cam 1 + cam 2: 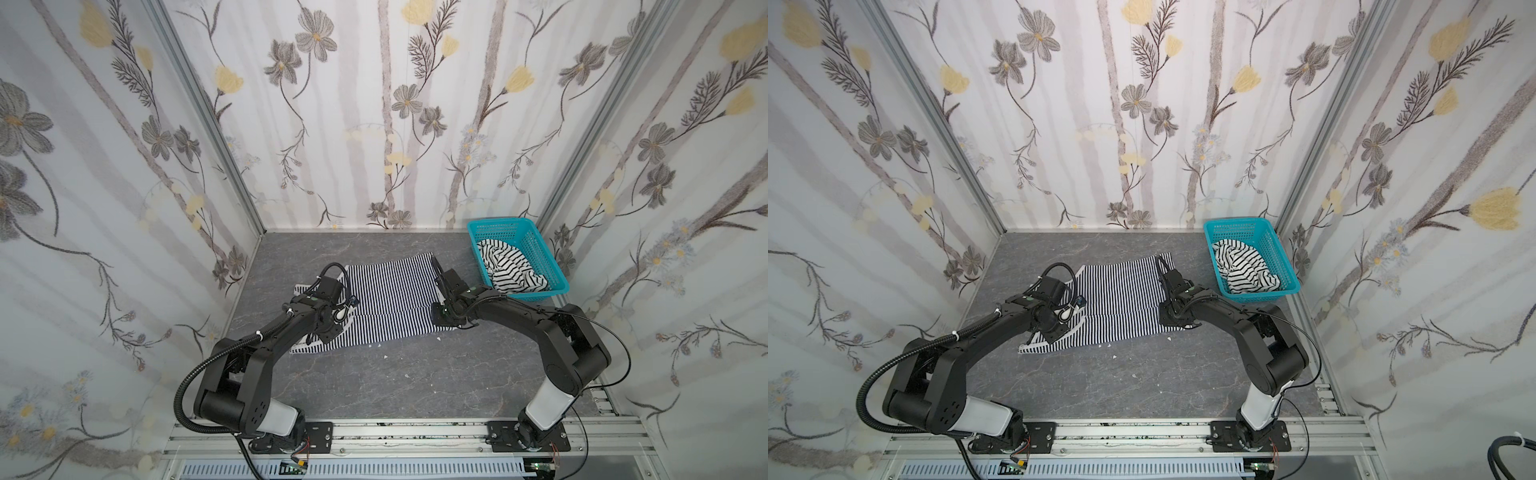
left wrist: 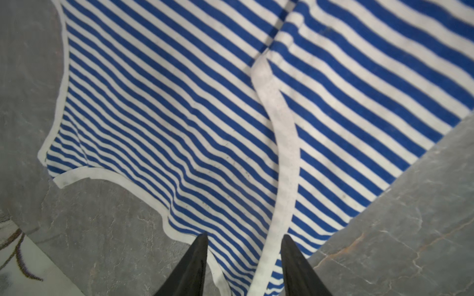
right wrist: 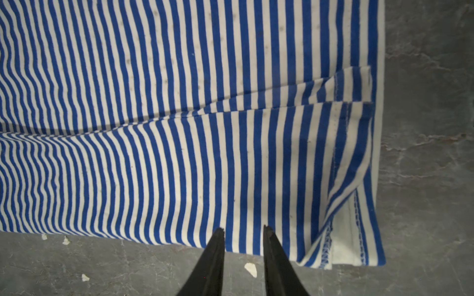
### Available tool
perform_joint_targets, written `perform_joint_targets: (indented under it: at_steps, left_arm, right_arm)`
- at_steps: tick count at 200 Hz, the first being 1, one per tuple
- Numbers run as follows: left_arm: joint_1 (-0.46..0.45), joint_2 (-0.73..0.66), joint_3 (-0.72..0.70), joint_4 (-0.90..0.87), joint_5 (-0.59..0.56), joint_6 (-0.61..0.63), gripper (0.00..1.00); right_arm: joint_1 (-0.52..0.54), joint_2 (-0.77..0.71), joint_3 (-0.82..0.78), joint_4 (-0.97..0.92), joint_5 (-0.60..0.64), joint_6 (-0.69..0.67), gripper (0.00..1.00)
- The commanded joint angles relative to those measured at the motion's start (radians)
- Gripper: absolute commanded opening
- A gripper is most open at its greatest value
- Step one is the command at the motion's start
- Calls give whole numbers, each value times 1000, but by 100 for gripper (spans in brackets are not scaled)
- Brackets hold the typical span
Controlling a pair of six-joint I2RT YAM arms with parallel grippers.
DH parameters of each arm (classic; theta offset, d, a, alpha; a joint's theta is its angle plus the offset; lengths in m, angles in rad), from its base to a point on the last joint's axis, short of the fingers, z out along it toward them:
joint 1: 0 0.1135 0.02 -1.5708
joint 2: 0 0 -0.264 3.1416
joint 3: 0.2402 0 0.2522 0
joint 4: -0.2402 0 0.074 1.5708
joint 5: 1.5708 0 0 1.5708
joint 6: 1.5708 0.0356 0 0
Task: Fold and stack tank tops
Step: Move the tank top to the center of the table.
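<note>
We record a grey marbled surface (image 1: 415, 382). The navy top (image 1: 395, 291) lies spread across its middle, straps toward the left arm and hem toward the right arm, with its near long edge folded over onto itself. A teal basket (image 1: 540, 249) stands in the far right corner, apart from that top, and the black-striped top (image 1: 515, 270) lies crumpled inside it. The left fingers (image 2: 197, 256) stand moderately apart over a white-bound strap edge, gripping nothing. The right fingers (image 3: 215, 251) stand narrowly apart over the folded near edge beside the hem, also gripping nothing. Small white scraps (image 3: 250, 269) lie on the surface just beside that edge
</note>
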Motion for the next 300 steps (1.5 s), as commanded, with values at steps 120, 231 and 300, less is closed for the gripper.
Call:
perform_joint_targets:
  at_steps: [120,231,300]
  left_arm:
    - [224,-207,-155,-93,39,223,43]
    - [314,31,-103,-25,42,252,43]
    - [320,62,-123,-2,23,276,44]
  right_arm:
    - [4,5,-10,58,-2,31,40]
    - [-32,25,43,35,0,10,40]
    - [-24,94,71,-3,72,16,40]
